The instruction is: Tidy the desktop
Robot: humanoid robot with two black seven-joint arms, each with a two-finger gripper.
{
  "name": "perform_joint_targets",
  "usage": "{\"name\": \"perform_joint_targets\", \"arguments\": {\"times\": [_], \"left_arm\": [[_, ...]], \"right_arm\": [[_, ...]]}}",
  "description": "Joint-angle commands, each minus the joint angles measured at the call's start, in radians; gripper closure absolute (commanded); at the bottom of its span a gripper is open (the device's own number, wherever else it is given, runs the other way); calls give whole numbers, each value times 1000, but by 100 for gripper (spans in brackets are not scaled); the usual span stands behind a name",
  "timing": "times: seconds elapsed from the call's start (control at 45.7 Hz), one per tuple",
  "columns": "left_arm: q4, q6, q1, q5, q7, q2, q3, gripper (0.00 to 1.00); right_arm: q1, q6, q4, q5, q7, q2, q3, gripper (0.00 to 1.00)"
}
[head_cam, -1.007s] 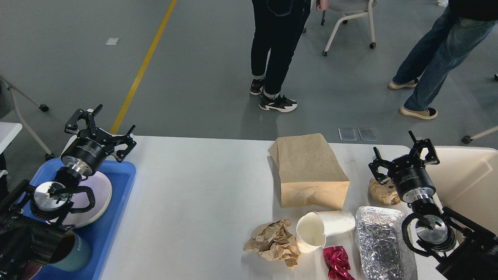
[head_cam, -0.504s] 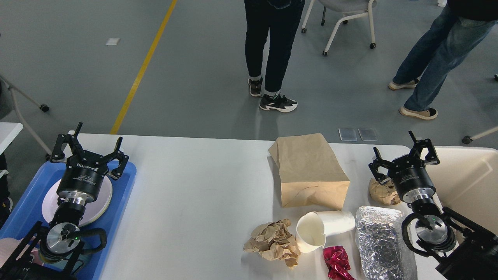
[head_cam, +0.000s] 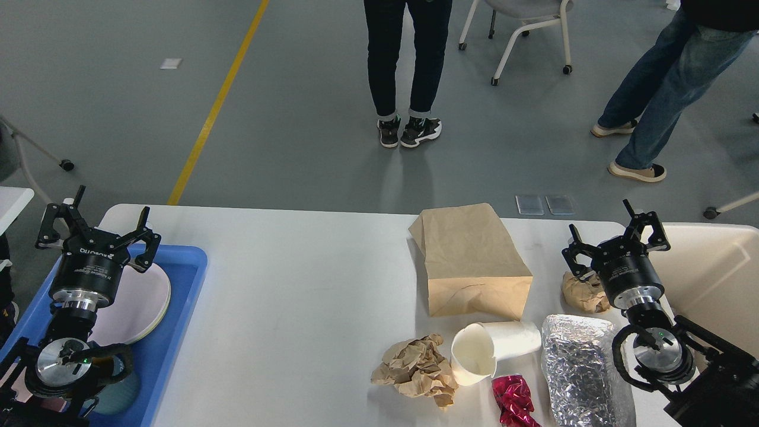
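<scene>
1. Desktop (head_cam: 296,296) fills the lower frame, w/ blue tray (head_cam: 178,332) at its left end & beige bin (head_cam: 711,279) at its right.
2. Left gripper (head_cam: 98,228) hangs over the tray's plate (head_cam: 139,302), fingers spread, holding nothing.
3. Right gripper (head_cam: 616,237) hovers above a paper wad (head_cam: 584,293), fingers apart, empty.
4. Paper bag (head_cam: 471,261), tipped cup (head_cam: 492,350), crumpled paper (head_cam: 415,367), foil bag (head_cam: 578,367) & red wrapper (head_cam: 514,400) litter the right half.
</scene>
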Motion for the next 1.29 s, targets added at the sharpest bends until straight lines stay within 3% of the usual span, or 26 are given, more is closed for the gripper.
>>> {"name": "perform_joint_targets", "arguments": {"times": [0.0, 0.131, 0.416, 0.635, 1.007, 1.27], "left_arm": [[2, 15, -7, -1, 4, -10, 0, 4], [2, 68, -33, 0, 3, -4, -1, 4], [3, 66, -57, -3, 3, -7, 0, 4], [15, 62, 6, -3, -13, -82, -3, 4], [42, -46, 9, -9, 6, -91, 2, 4], [163, -150, -55, -6, 9, -93, 63, 4]], "right_arm": [[0, 0, 0, 0, 0, 0, -1, 0], [0, 0, 0, 0, 0, 0, -1, 0], [0, -1, 0, 0, 0, 0, 0, 0], [0, 0, -2, 0, 0, 0, 0, 0], [2, 0, -5, 0, 0, 0, 0, 0], [2, -1, -5, 0, 0, 0, 0, 0]]}}
